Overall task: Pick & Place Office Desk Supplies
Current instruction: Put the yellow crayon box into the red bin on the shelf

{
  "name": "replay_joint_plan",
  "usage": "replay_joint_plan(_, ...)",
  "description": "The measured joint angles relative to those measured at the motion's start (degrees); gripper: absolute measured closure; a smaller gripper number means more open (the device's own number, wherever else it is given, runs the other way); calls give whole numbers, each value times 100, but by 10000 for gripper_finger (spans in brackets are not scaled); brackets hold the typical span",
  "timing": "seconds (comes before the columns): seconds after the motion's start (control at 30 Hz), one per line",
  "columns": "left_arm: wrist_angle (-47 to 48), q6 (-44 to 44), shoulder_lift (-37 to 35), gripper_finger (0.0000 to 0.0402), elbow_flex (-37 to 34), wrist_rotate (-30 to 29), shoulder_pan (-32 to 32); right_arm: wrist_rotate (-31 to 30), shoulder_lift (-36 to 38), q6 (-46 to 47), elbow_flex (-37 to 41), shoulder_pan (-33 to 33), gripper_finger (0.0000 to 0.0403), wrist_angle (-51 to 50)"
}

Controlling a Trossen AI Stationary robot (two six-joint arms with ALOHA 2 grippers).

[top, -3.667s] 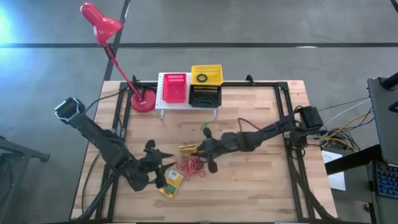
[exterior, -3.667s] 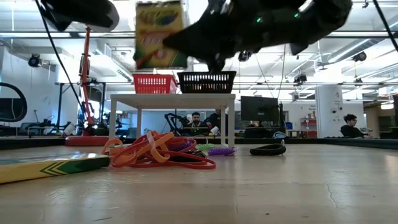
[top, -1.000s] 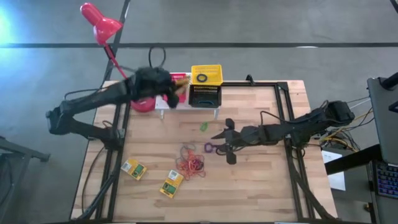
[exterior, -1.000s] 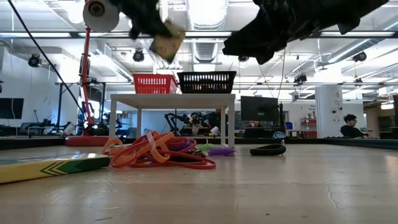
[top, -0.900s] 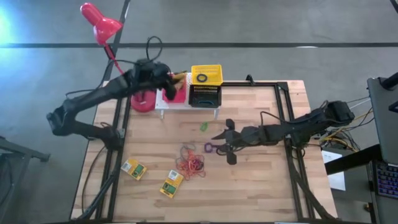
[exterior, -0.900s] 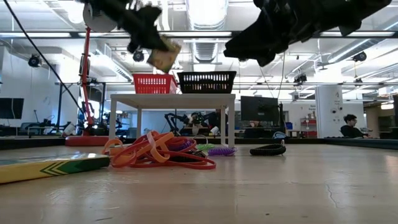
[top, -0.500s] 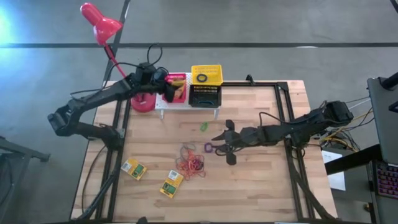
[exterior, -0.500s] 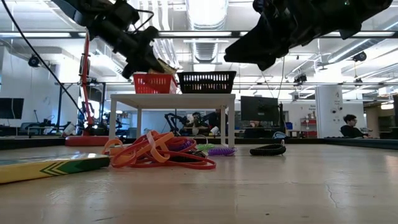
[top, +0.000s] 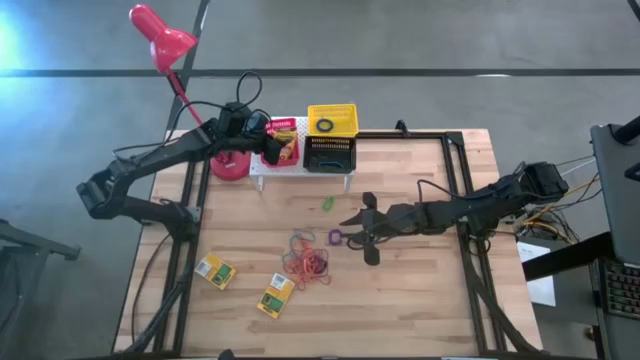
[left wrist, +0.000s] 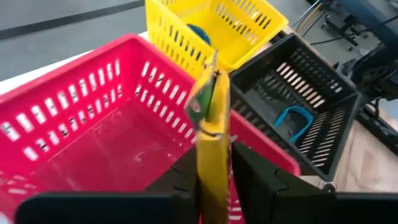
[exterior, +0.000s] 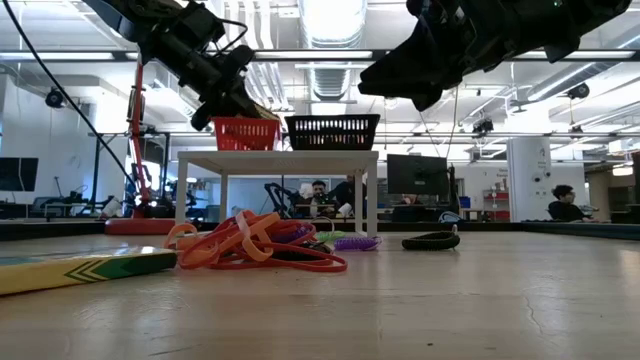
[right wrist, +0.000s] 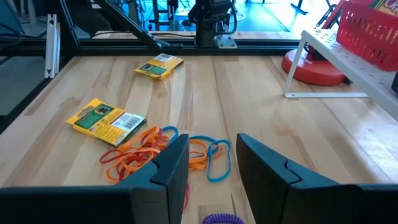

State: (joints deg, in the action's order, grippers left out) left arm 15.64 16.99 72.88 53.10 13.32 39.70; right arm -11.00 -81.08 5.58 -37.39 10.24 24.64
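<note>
Red basket (left wrist: 93, 124) empty, black basket (left wrist: 311, 99) holding blue ring (left wrist: 293, 119)

red basket (left wrist: 93, 118) open above, lamp (top: 170, 60) beside

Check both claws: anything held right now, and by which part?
Left claw holds a yellow-and-green box on edge by its upper end, fingers on its flat faces, over the red basket. Right claw is open and holds nothing, to the right of the rubber bands.

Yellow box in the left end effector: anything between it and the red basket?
Nothing visible. The left end effector holds the yellow box on edge directly above the red basket, whose floor beneath looks bare.
</note>
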Motion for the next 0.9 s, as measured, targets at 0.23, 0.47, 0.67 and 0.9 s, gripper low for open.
replay_joint_plan(0.23,157,1,0,280,2,-248,81,7,0,0,4,0,275,10)
replay_joint_plan(0.47,203,-2,0,257,13,-260,220,7,0,0,7,0,275,11)
replay_joint_plan(0.67,221,-4,0,237,182,-261,304,7,0,-1,9,0,275,15)
replay_joint_plan(0.9,1078,-21,0,240,855,-232,273,6,0,0,11,0,275,15)
